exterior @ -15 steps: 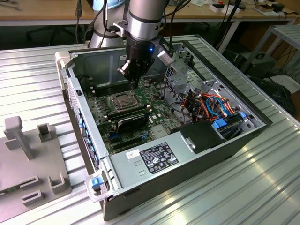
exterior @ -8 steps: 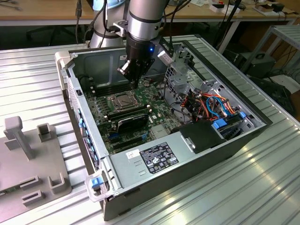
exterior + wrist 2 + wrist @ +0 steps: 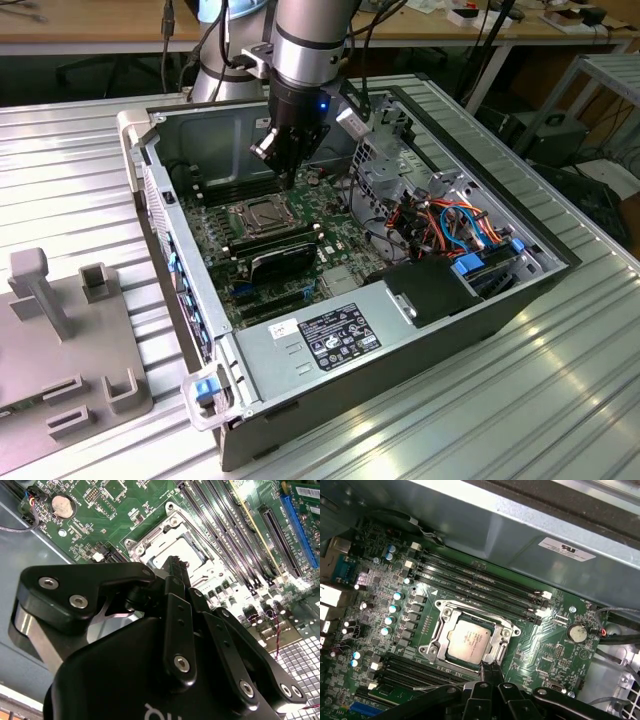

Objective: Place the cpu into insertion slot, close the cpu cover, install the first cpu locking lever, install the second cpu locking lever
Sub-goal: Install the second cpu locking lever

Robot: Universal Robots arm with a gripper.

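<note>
One arm is at work here, and your gripper (image 3: 287, 170) hangs inside the open computer case (image 3: 430, 340), low over the green motherboard (image 3: 215, 228) and close to the insertion slot (image 3: 258, 218). In both wrist views the black fingers are pressed together into a single narrow tip (image 3: 487, 669) (image 3: 175, 565), with nothing between them. In the first wrist view you can see the cpu (image 3: 470, 641) seated in the slot, its silvery-tan top facing up. The cpu cover (image 3: 436, 632) lies flat around it, so the chip shows through the window cut-out. The fingertips sit just beside one edge of that frame. Whether they touch the metal, you cannot tell from these pictures. Long black memory slots (image 3: 480, 582) run along the far side of the socket, between it and the grey case wall. A round coin battery (image 3: 577, 632) lies on the board near the socket. In the exterior view, the power supply box (image 3: 330, 335) with its label sits at the near end of the case, and coloured cables (image 3: 455, 225) bunch toward the exterior view's right. The case rests on a ribbed metal table (image 3: 520, 400), and a grey fixture (image 3: 70, 330) stands well apart on the exterior view's left.
</note>
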